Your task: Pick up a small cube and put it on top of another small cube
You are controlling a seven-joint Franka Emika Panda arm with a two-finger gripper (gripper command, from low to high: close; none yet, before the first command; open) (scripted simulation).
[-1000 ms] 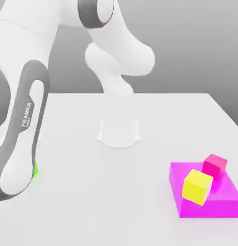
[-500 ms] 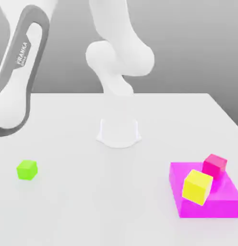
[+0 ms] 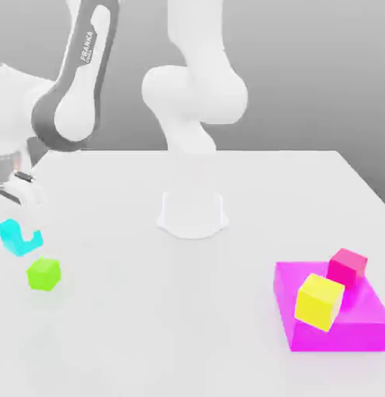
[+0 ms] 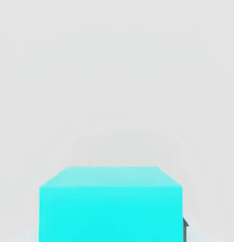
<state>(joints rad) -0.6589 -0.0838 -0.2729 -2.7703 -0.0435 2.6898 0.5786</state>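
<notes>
The small cube (image 3: 43,273), plain lime-green, rests on the white table near the exterior view's left edge. My gripper (image 3: 19,237) hangs just above and to the left of it, apart from it, with the jaws parted. A cyan block-like piece (image 4: 109,204) sits at the tip of my hand; I cannot tell whether it is a held thing or part of the hand. The white arm (image 3: 79,85) reaches in from the upper left.
A magenta platform (image 3: 347,329) lies at the front right and carries a yellow cube (image 3: 319,301) and a smaller pink-red cube (image 3: 348,266). The arm's round white base (image 3: 192,213) stands mid-table. Bare white table (image 3: 172,326) stretches between the small cube and the platform.
The arm has swung up and back, uncovering the lime-green cube. My hand with the cyan piece has come into view above and left of the cube. The cubes have not moved.
</notes>
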